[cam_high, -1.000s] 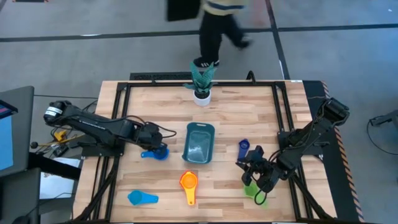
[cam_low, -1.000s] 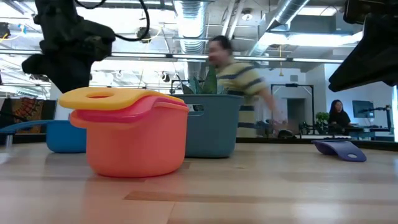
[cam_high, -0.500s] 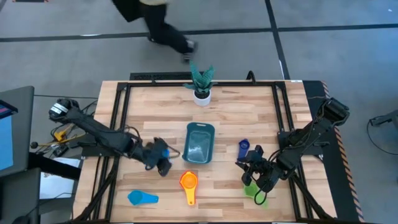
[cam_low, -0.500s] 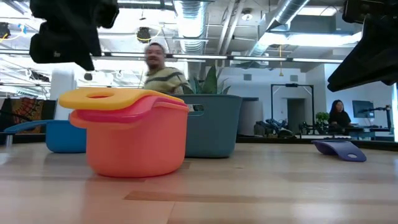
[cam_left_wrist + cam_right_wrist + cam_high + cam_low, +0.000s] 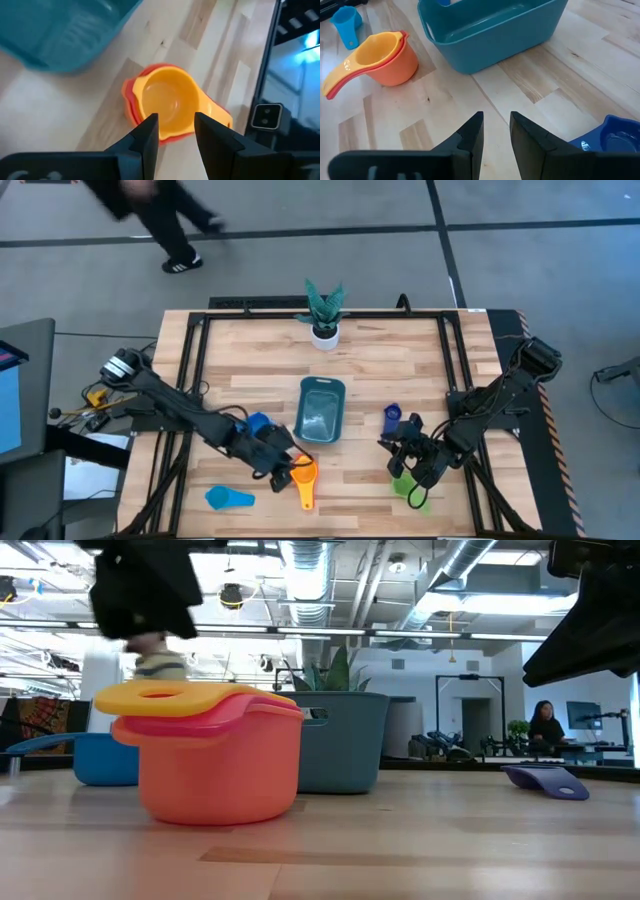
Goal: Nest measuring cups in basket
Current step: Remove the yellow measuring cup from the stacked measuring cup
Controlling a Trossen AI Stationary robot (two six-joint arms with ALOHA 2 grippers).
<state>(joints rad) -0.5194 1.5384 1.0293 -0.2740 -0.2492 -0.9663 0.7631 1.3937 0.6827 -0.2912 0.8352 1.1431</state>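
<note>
A stack of three cups, yellow inside red inside orange [image 5: 304, 472] [image 5: 167, 106] [image 5: 215, 755], stands upright on the table in front of the teal basket [image 5: 320, 410]. My left gripper [image 5: 176, 135] [image 5: 284, 468] hovers open above the stack, its fingers apart over the yellow cup's bowl. A blue cup [image 5: 257, 423] sits by the left arm. The light blue cup [image 5: 228, 498] lies near the near edge. My right gripper [image 5: 496, 135] [image 5: 405, 456] hangs open over bare wood, between the dark blue cup [image 5: 391, 418] and the green cup [image 5: 411, 488].
A small white pot with a green plant [image 5: 324, 328] stands at the far edge. The basket's inside [image 5: 490, 22] shows bare. A person [image 5: 165, 220] walks on the floor beyond the table. Bare wood lies between the stack and the right gripper.
My left gripper has travelled from over the blue cup toward the near edge and to the right, ending above the yellow-red-orange stack. The blue cup has stayed where it was. The person behind the table has walked to the left.
</note>
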